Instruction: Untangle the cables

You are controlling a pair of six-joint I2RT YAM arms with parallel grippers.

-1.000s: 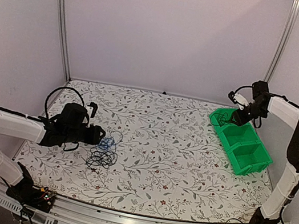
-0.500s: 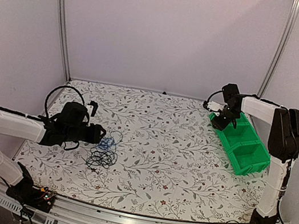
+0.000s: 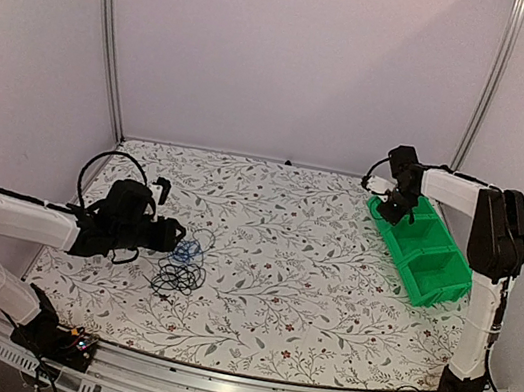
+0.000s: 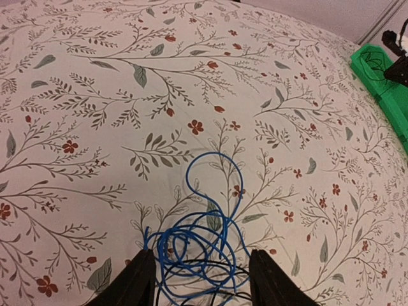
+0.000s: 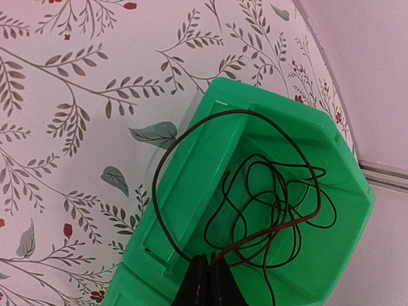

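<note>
Two-arm cable-sorting cell, seen from above and from both wrists. The left gripper (image 4: 203,284) is low over the floral tablecloth (image 3: 286,292) with its jaws about half open; between the two fingers (image 4: 137,280) lies the near part of a coiled blue cable (image 4: 175,245), one loose loop of which runs ahead of the fingertips over the cloth. In the top view, a small tangle of black cables (image 3: 176,277) lies just beside the blue coil, on its near side, in front of the left gripper (image 3: 174,236). It cannot be told whether the fingers touch any strand. The right gripper (image 5: 204,287) hangs over the far end compartment of the green bin (image 5: 191,178), its jaws pressed together on a thin dark cable (image 5: 278,191). Most of that cable is heaped loosely inside the compartment ahead of the fingertips, while one loop arches over the bin's rim to the gripper's left. The top view places the right gripper (image 3: 396,212) well apart from the tangle.
</note>
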